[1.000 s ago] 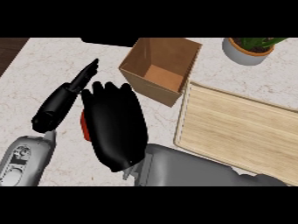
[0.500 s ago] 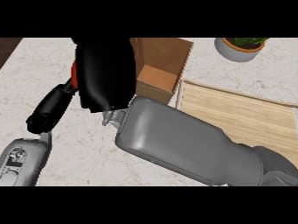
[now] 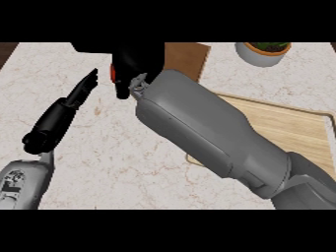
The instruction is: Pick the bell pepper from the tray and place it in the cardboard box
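A pale marble desk [image 3: 112,162] fills the view. The grey right forearm is stretched from five o'clock towards twelve, crossing the wooden tray [image 3: 301,130] at three o'clock. The cardboard box [image 3: 187,58] is partly hidden at twelve o'clock. The right hand [image 3: 138,61] is curled round the red bell pepper [image 3: 114,75], held just left of the box. The left hand [image 3: 57,118], at nine o'clock, is kept with fingers straight and pressed together. A potted plant [image 3: 263,51] is seen at one o'clock.

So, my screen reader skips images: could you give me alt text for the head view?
The robot's black right hand is curled round a red bell pepper beside the brown cardboard box. Its black left hand is held open above the marble counter; a wooden tray and potted plant sit right.
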### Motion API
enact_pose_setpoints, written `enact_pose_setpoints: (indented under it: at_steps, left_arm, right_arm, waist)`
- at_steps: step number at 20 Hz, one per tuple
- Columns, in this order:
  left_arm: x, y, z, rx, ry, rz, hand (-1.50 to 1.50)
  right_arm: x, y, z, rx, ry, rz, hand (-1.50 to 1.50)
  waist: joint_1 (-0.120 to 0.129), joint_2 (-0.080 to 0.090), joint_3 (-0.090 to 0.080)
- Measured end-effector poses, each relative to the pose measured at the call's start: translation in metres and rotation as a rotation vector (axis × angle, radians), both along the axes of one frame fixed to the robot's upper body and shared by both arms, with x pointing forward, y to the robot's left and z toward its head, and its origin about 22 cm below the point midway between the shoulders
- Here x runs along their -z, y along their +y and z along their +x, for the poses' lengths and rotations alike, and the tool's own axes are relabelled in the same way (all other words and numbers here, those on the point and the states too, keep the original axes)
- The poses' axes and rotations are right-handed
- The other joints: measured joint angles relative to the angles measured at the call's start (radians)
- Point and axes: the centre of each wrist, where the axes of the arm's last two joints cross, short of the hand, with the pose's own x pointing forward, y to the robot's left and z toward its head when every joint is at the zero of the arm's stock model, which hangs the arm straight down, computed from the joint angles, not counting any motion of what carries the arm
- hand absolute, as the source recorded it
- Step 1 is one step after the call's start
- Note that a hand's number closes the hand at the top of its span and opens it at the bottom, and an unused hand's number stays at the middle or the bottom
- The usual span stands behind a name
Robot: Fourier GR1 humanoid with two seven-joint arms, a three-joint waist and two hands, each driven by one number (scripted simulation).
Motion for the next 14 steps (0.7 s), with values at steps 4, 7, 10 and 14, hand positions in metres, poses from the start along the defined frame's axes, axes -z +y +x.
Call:
enact_pose_setpoints:
  at_steps: [4, 7, 10, 14]
  left_arm:
    - [-0.002, 0.005, -0.003, -0.010, -0.001, 0.006, 0.00]
    - [-0.003, 0.011, -0.002, -0.024, 0.001, 0.007, 0.00]
    - [0.000, 0.008, -0.002, -0.024, 0.003, 0.005, 0.00]
    - [-0.001, 0.011, -0.010, -0.028, 0.003, 0.004, 0.00]
  right_arm:
    - [0.019, -0.013, 0.018, -0.018, 0.142, -0.038, 1.50]
    - [0.029, -0.022, 0.029, -0.032, 0.241, -0.088, 1.50]
    - [0.035, -0.032, 0.039, -0.060, 0.331, -0.093, -1.50]
    - [0.041, -0.043, 0.045, -0.172, 0.393, -0.057, -1.50]
  waist:
    - [-0.010, -0.002, 0.001]
    - [-0.020, -0.004, 0.001]
    - [-0.025, -0.006, 0.002]
    - [-0.029, -0.009, 0.002]
